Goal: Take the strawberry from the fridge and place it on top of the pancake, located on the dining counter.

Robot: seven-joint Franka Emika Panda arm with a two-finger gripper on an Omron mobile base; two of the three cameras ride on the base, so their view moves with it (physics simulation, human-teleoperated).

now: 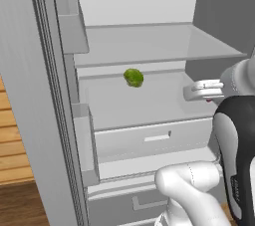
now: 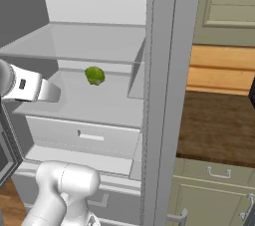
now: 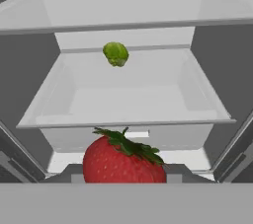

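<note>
The fridge (image 1: 149,108) stands open in front of me, its light-grey shelves (image 3: 123,94) bare apart from one green item. My gripper (image 1: 204,93) hovers at the fridge's right front, level with the middle shelf, and is also seen from the other side (image 2: 50,92). It is shut on the red strawberry (image 3: 123,164), whose green leafy cap points up and which sits just outside the shelf's front edge. A sliver of the strawberry's red (image 1: 208,99) peeks out under the hand. The pancake and the dining counter are out of view.
A small round green vegetable (image 1: 133,77) lies at the back of the middle shelf (image 2: 94,75). The open fridge door (image 1: 35,110) with its bins stands on the left. Right of the fridge runs a dark-brown-topped counter (image 2: 214,125) over sage-green cabinets.
</note>
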